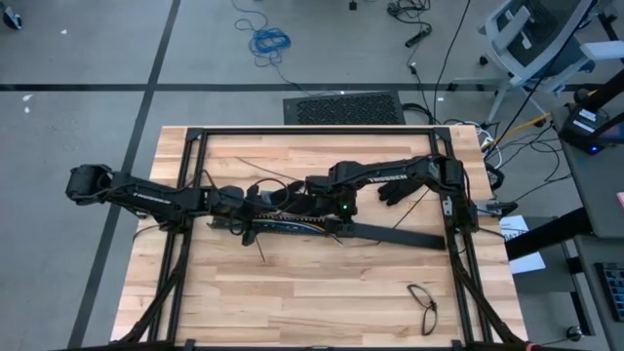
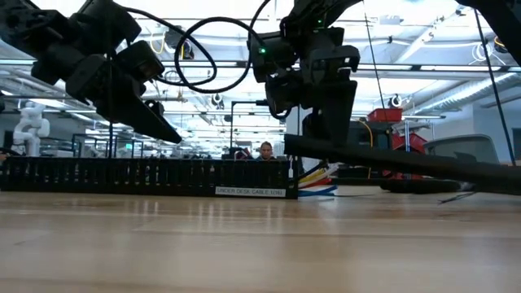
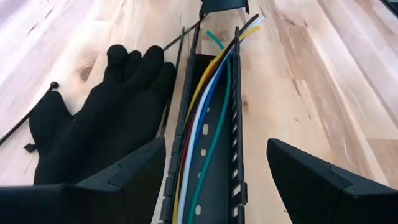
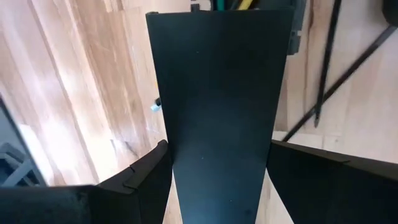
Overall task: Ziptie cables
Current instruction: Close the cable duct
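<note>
The table point(image 1: 322, 283) carries a long black slotted tray point(image 3: 236, 143) near its middle, running along the table's length. A flat black cover strip point(image 4: 221, 118) lies angled off the tray's end toward the table's right edge; the right tool point(image 4: 217, 171) has its jaws clamped on it. A black glove point(image 3: 106, 118) rests beside the tray. The cables point(image 3: 202, 137) lie in the tray side by side, their ends spilling out at one end. The left tool point(image 3: 214, 180) hovers over the tray, jaws apart and empty. Thin black zip ties point(image 3: 28, 127) lie loose nearby.

The cables look light, limp and smooth-jacketed, likely to splay. Best gathered as a bundle where they leave the tray.
</note>
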{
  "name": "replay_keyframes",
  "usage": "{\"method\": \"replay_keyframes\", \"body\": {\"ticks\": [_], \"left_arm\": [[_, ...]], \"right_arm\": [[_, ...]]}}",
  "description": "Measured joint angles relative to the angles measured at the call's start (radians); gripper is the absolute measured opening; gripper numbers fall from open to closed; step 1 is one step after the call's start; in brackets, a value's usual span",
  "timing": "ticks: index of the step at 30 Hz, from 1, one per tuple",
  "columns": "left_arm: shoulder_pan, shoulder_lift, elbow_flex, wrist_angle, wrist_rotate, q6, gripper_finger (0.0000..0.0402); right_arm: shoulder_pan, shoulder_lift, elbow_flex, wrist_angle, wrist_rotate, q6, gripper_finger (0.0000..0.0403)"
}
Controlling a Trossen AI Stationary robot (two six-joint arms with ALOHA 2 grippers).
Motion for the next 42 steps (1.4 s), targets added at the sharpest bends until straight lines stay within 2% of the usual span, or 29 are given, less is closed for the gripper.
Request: {"method": "replay_keyframes", "body": {"ticks": [9,11,14,30,34,42], "left_arm": [[-0.001,0.000,0.000,0.000,-0.026,0.023,0.0277],[-0.001,0.000,0.000,0.000,-0.027,0.022,0.0277],[-0.001,0.000,0.000,0.000,-0.028,0.022,0.0277],[-0.001,0.000,0.000,0.001,-0.036,0.022,0.0277],[-0.001,0.000,0.000,0.005,-0.036,0.022,0.0277],[0.000,0.000,0.000,0.004,-0.036,0.022,0.0277]], "right_arm": [[0.017,0.000,0.000,0.107,0.028,0.106,0.0231],[0.020,0.000,0.000,0.111,0.065,0.117,0.0231],[0.023,0.000,0.000,0.093,0.094,0.110,0.0231],[0.053,0.050,0.000,0.094,0.095,0.100,0.0231],[0.054,0.029,0.004,0.096,0.134,0.106,0.0231],[0.064,0.016,0.035,0.042,0.139,0.072,0.0231]]}}
